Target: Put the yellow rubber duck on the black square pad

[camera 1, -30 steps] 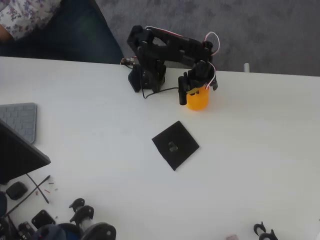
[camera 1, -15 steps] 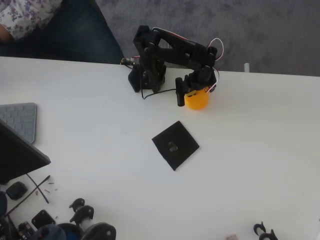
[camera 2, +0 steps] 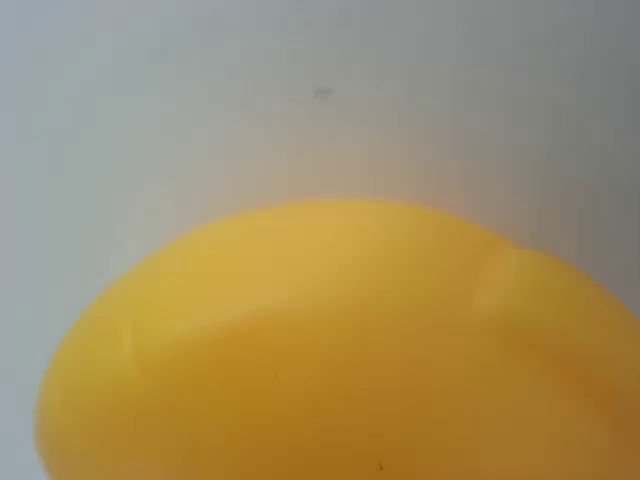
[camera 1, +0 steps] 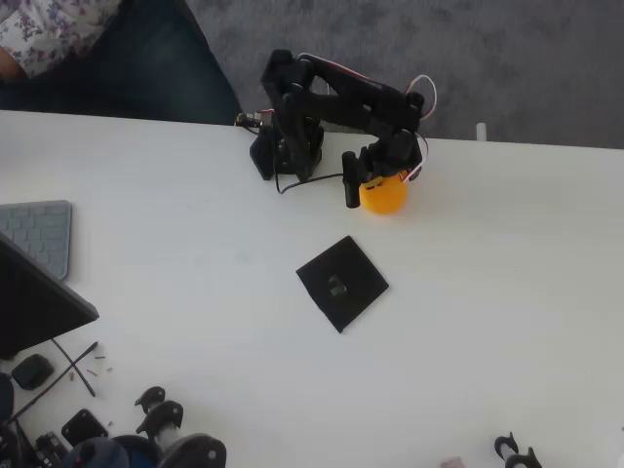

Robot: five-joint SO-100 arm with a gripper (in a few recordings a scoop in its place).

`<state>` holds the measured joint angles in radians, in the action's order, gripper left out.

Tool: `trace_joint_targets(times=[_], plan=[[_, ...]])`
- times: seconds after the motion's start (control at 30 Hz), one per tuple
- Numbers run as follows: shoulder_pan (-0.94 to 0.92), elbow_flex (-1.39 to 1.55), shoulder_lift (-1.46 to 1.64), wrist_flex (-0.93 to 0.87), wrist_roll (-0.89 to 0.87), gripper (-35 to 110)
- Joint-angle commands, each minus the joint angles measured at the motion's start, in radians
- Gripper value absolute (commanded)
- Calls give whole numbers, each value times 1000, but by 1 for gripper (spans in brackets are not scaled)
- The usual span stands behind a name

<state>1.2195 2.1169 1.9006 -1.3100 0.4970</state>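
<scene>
A white table [camera 1: 507, 322] stands on grey carpet [camera 1: 526, 58] in daylight.

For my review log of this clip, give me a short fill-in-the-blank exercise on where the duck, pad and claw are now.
1. The yellow rubber duck sits under the ____.
2. The black square pad has ____ lying on it.
3. In the overhead view, the pad lies ____ the duck.
Missing words: claw; a small dark object; below.

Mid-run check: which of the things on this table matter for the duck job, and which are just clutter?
For the job: yellow rubber duck, black square pad, gripper at the duck.

Lying about: grey keyboard, dark slanted slab, small black parts along the bottom edge.
</scene>
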Motion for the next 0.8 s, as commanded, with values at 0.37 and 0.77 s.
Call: trace_joint_targets(times=[0.37,0.77], plan=[[137,-21,-52,-12,-5,25],[135,-21,-51,-12,-6,9]])
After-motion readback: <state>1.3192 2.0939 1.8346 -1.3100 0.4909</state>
